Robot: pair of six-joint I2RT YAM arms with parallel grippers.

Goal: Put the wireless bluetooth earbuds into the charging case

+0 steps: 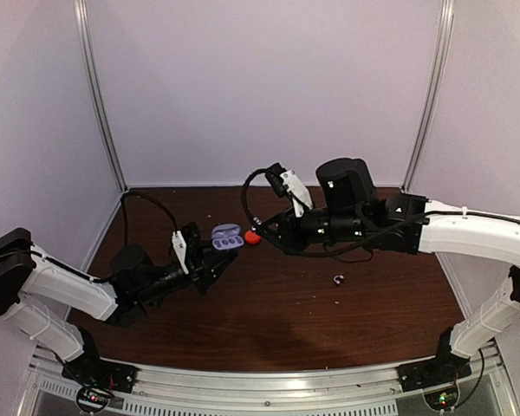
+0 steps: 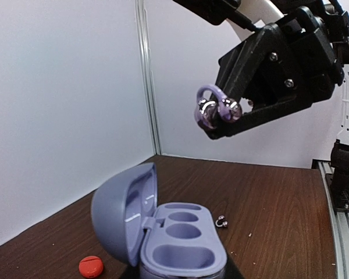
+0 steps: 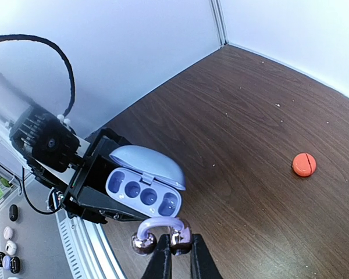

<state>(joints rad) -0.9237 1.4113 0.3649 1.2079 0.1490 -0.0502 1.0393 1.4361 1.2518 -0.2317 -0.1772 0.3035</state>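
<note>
The right jaws are pinched narrow on a lilac-and-chrome earbud (image 3: 158, 233), in the air near and higher than the open charging case (image 3: 142, 189). The left jaws clamp the case's base. The earbud is probably light, hard and slippery, so grip its body, not the chrome. A second earbud (image 2: 221, 221) lies on the table (image 2: 279, 197) beside the case.

Our left arm (image 1: 65, 290) reaches forward, left gripper (image 1: 220, 252) spread wide around the case. Our right arm (image 1: 477, 234) stretches across toward it, right gripper (image 3: 180, 251) pinched tight.
</note>
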